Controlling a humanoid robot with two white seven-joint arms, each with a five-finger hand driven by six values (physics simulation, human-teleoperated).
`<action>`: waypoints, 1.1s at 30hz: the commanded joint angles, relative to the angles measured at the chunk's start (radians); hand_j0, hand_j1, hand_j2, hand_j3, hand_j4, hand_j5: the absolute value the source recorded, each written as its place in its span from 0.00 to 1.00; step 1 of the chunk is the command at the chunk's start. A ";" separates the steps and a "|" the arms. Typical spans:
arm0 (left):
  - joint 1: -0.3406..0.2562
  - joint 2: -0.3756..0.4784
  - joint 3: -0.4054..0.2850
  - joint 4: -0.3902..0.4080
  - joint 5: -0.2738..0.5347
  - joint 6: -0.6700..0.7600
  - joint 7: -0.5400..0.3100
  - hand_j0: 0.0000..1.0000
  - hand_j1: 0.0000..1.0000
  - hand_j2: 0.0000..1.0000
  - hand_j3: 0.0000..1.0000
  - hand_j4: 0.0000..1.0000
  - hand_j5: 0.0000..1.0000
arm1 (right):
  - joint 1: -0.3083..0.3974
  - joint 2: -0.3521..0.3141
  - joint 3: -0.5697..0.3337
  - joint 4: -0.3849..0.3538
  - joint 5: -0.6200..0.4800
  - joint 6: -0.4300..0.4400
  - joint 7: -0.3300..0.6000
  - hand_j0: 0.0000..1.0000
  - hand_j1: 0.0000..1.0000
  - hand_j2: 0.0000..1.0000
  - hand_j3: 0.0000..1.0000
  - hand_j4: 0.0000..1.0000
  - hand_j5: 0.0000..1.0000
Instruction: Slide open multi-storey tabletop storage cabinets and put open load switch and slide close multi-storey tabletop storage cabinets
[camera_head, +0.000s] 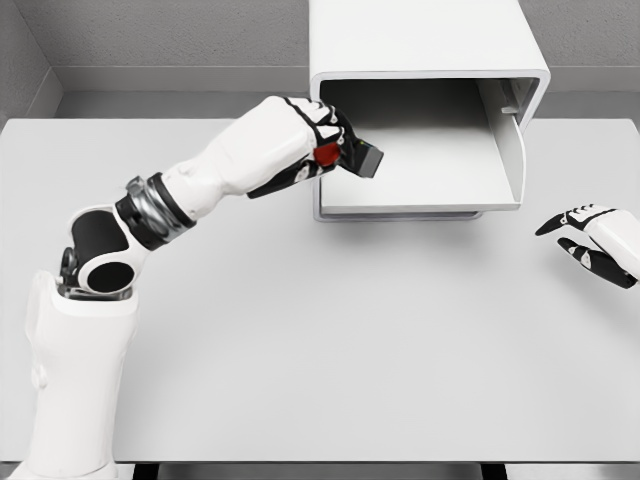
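Note:
A white tabletop storage cabinet (430, 45) stands at the back of the table, its lower drawer (430, 180) slid out toward me and showing a bare tray floor. My left hand (325, 140) hovers at the drawer's left edge, shut on the load switch (352, 155), a dark grey block with a red part. The switch juts over the drawer's left side, above its floor. My right hand (590, 240) rests low at the right edge of the view, fingers spread and holding nothing.
The white table (330, 340) stretches in front of the cabinet. A grey wall runs behind it. The drawer's raised right wall (512, 150) stands at the right of the tray.

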 joint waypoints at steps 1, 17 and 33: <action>0.000 -0.014 -0.013 0.006 -0.012 0.003 0.001 0.37 0.37 0.37 0.37 0.37 0.37 | 0.000 0.000 0.000 -0.004 -0.006 0.000 0.000 0.53 0.53 0.53 0.53 0.53 0.53; -0.025 -0.034 -0.065 0.085 -0.049 0.003 0.001 0.38 0.38 0.38 0.38 0.38 0.38 | 0.000 0.007 0.000 -0.012 -0.006 0.000 0.000 0.53 0.53 0.53 0.53 0.53 0.53; -0.069 -0.034 -0.088 0.098 -0.109 0.003 0.001 0.38 0.38 0.38 0.38 0.38 0.38 | 0.000 0.014 0.000 -0.012 -0.006 0.000 0.000 0.53 0.53 0.53 0.53 0.53 0.53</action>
